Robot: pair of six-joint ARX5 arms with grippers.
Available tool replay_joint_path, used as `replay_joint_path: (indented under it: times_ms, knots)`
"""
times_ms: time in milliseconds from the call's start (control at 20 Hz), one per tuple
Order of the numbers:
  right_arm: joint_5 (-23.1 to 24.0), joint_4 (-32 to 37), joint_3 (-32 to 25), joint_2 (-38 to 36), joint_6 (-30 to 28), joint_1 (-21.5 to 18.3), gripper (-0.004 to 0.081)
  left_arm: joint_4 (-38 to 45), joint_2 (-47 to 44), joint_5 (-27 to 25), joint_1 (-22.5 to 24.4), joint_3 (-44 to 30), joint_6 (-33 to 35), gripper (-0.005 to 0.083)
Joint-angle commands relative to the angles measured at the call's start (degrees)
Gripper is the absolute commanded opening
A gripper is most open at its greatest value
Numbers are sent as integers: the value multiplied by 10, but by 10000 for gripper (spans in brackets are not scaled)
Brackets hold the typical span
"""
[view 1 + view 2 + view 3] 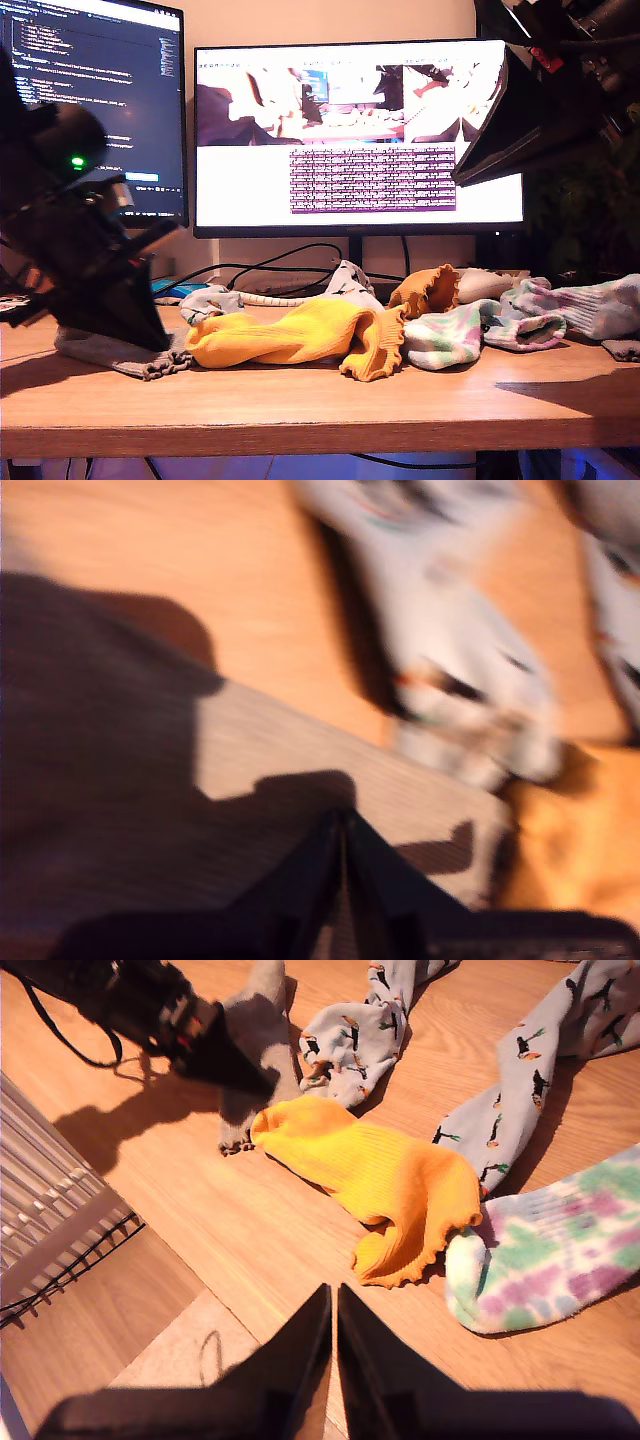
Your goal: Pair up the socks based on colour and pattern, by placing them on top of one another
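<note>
In the exterior view my first gripper (pixel 155 340) is down at the left, jaws closed with the tips in the plain grey ribbed sock (pixel 105 355); the blurred first wrist view shows that gripper (pixel 340 825) on the grey sock (pixel 120 810). Beside it lies a yellow sock (pixel 290 335) with a frilly cuff, then a pastel blotched sock (pixel 450 335). A second mustard sock (pixel 425 290) and another pastel sock (pixel 590 305) lie behind. My second gripper (pixel 460 178) hangs shut and empty high at the exterior view's right; below this gripper (pixel 333 1295) are two printed socks (pixel 350 1035) (pixel 530 1070).
Two monitors (pixel 350 130) (pixel 100 100) stand behind the wooden desk (pixel 320 410), with black cables (pixel 280 268) under them. A ribbed white object with a black wire edge (pixel 50 1210) sits beside the desk in the second wrist view. A grey scrap (pixel 625 350) lies at the exterior view's right edge.
</note>
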Motion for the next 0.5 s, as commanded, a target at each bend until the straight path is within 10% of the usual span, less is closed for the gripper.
replay_joint_path:
  times_ms: [0, 450]
  knots:
    - [0, 5, 10, 3, -4, 2, -10, -2, 31, -9, -3, 0, -12, -19]
    - [-2, 9, 10, 3, -4, 2, -10, -157, 37, -35, -6, 1, 63, -19]
